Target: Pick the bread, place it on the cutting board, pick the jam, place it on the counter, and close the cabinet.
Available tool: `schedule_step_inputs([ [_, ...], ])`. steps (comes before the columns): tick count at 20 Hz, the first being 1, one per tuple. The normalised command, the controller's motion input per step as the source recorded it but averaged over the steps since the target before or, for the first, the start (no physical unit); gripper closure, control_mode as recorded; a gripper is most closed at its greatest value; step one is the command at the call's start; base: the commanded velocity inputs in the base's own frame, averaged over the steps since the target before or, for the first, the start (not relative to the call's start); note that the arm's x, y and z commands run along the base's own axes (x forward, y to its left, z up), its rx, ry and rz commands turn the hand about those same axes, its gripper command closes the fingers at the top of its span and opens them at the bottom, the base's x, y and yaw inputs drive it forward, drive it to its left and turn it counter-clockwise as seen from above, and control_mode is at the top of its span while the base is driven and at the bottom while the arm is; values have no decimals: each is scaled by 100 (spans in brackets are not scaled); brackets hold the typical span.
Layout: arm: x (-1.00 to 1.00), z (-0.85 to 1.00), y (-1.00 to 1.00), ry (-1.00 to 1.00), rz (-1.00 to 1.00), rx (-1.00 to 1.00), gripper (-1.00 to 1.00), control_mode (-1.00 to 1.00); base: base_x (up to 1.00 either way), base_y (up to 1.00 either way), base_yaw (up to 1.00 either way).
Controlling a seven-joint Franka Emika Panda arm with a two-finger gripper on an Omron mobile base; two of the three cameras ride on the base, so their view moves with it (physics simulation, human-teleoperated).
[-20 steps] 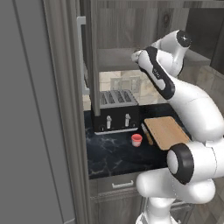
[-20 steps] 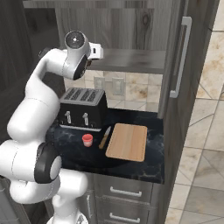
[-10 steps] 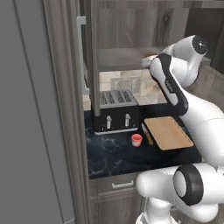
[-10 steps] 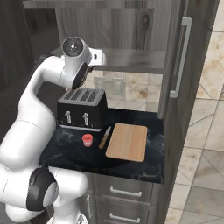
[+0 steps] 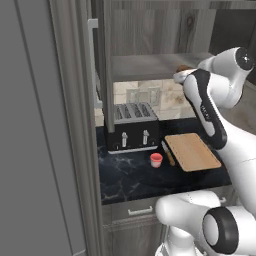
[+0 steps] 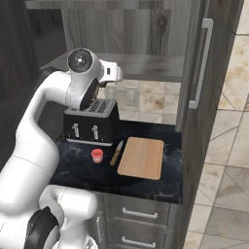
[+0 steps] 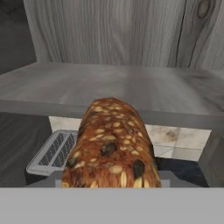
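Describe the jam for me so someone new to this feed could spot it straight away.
Look at the black counter below the open cabinet. In front of the toaster, left of the knife and cutting board, stands the jam: a squat red-pink jar, the only red thing there.

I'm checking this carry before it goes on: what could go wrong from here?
The bread sits in the end effector right at the cabinet shelf lip, high above the toaster; a slip would likely drop it there. The cutting board lies off to the side, past the knife and jam, which a low descent could knock.
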Motion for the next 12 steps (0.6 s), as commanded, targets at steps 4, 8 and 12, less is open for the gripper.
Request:
schedule_step_inputs([
  [4,-28,-21,-27,1,-5,0,100,-100,0,0,0],
  [8,-25,-30,-23,1,-7,0,100,-100,0,0,0],
  [12,-25,-37,-19,0,-7,0,100,-100,0,0,0],
])
